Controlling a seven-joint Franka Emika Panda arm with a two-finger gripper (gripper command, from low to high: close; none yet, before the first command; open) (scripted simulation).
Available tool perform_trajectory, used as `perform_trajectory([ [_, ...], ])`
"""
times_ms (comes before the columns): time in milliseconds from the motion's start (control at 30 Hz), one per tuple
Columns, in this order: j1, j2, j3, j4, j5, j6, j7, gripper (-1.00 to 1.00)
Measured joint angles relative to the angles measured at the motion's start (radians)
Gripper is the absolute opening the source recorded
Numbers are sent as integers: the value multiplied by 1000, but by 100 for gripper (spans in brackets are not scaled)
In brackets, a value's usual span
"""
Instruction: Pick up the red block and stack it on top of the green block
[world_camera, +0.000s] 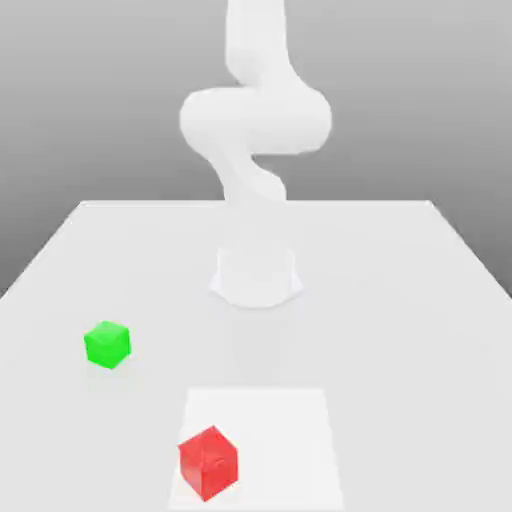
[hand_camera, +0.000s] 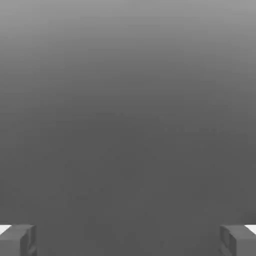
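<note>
Fingers (hand_camera: 17, 240) spread wide, gripping nothing; red block (world_camera: 208, 462) and green block (world_camera: 107, 344) apart on table (world_camera: 400, 300).

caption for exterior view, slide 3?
Panda arm upright behind green block and red block, apart on white table.

Table (world_camera: 400, 300) seen bearing arm base (world_camera: 256, 278), set toward far middle. Arm (world_camera: 255, 120) raised above base. Green block (world_camera: 107, 344) placed nearer camera than base, toward exterior view's left. Red block (world_camera: 208, 462) placed nearest front edge, right of green block, well apart from it. Red block rested on flat square patch (world_camera: 290, 440), at patch's left front part.
</note>
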Motion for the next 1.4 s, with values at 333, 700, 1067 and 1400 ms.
perform_trajectory([
  [333,-151,371,97,-86,-85,148,341,0],
  [700,-220,764,103,-181,-97,312,653,0],
  [1067,-188,1066,59,-183,-97,523,751,-100],
  [1400,-209,905,87,-211,-43,391,714,-100],
])
